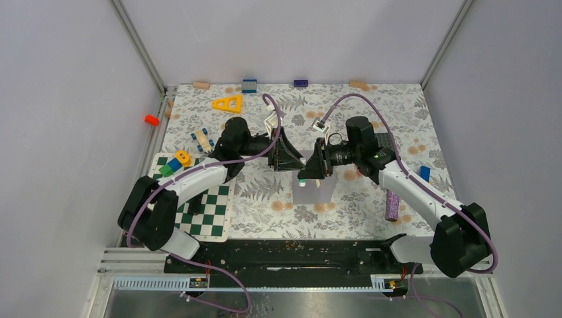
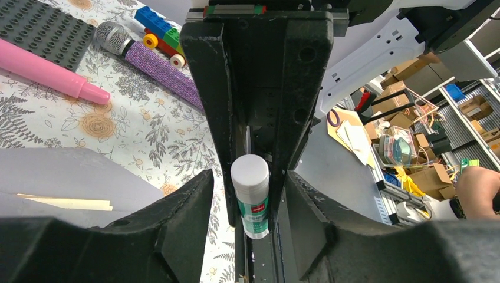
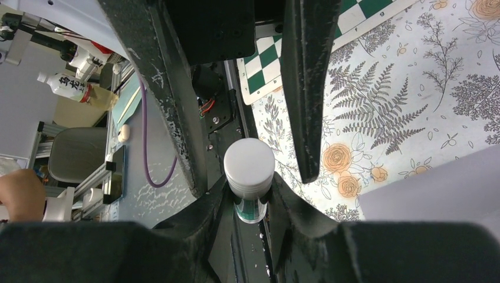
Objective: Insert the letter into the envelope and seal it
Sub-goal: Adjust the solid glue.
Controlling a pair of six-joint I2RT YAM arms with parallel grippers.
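Over the grey envelope (image 1: 319, 193), right claw (image 3: 250, 197) clamped on a glue stick (image 3: 249, 168); left claw (image 2: 249, 183) with jaws apart around its white cap (image 2: 250, 170). Tan letter (image 2: 71, 203) inside the envelope, one edge showing.

glue stick (image 2: 252, 199) blocks gap, fingers (image 2: 177, 219) crowding

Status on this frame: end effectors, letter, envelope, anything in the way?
Right end effector shut on glue stick; left end effector open, straddling it. Letter inside envelope, sliver showing. No obstruction seen.
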